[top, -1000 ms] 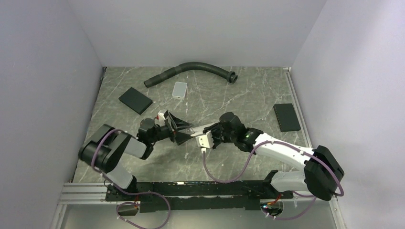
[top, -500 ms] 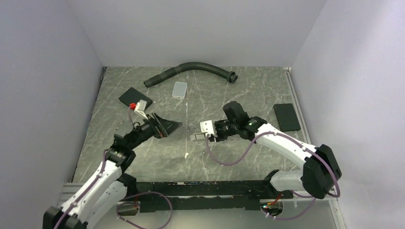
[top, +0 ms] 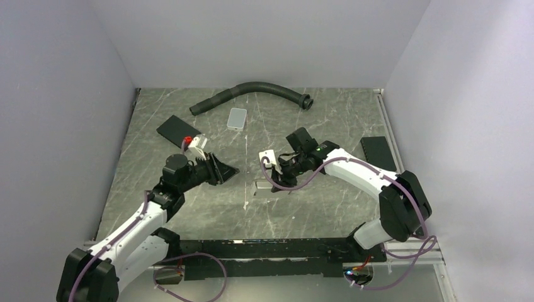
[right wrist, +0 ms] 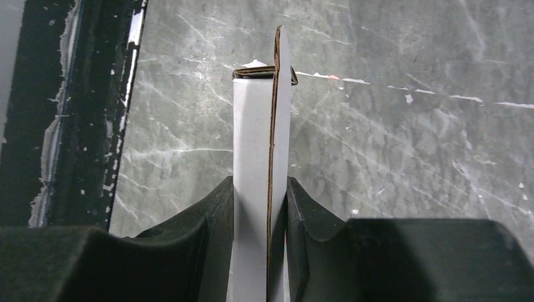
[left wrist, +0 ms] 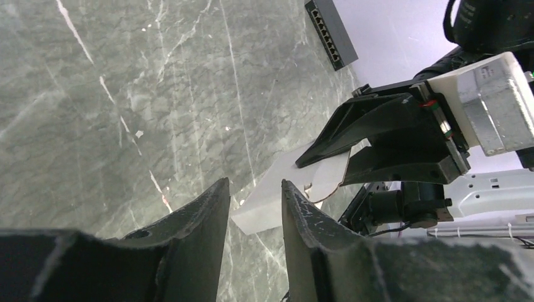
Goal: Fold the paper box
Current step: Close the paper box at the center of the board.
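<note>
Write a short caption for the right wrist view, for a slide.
Right pincer shut on a slim white paper box, grey marble table behind it.

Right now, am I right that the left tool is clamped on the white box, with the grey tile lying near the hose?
Not quite: the right tool, not the left, is clamped on the box, as the right wrist view shows. The left tool is empty, its jaws apart. The tile does lie near the hose.

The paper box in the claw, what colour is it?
White, with thin brown cut edges; the paper box shows best in the right wrist view.
</note>
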`<action>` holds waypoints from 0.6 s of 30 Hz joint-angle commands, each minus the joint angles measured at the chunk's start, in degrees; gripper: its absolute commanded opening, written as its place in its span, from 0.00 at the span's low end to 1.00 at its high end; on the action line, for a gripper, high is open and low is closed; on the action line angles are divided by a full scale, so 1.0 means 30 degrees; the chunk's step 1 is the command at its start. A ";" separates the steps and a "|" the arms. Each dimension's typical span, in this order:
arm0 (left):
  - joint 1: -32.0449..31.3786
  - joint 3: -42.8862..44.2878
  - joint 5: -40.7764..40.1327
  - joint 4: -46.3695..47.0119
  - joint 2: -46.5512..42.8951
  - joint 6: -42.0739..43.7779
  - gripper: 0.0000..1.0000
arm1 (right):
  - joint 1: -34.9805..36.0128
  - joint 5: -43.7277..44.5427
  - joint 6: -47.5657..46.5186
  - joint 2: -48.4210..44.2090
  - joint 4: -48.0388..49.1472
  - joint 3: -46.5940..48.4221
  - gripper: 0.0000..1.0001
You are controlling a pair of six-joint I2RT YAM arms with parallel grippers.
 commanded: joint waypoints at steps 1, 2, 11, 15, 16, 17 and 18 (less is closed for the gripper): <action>-0.0416 -0.0139 0.0683 0.2670 0.0660 0.0016 0.40 | -0.0083 -0.1417 0.0395 0.0275 -0.0537 0.1138 0.16; -0.0558 -0.0137 0.0677 0.2858 0.0936 0.0055 0.39 | -0.0083 -0.1470 0.0387 0.0371 -0.0625 0.1198 0.16; -0.2596 0.0750 0.0013 0.3669 0.3629 0.0779 0.27 | -0.0083 -0.1327 0.0649 0.0639 -0.0538 0.1240 0.15; -0.2955 0.0988 0.0197 0.3572 0.3932 0.0881 0.21 | -0.0084 -0.1115 0.0773 0.0844 -0.0481 0.1307 0.14; -0.2999 0.0993 0.0239 0.3589 0.3920 0.0859 0.21 | -0.0083 -0.1041 0.0829 0.0904 -0.0479 0.1325 0.13; -0.3056 0.0971 0.0241 0.3617 0.3871 0.0823 0.20 | -0.0083 -0.0954 0.0880 0.0937 -0.0453 0.1328 0.13; -0.3107 0.0918 0.0201 0.3617 0.3810 0.0815 0.20 | -0.0083 -0.0929 0.0898 0.0992 -0.0449 0.1353 0.13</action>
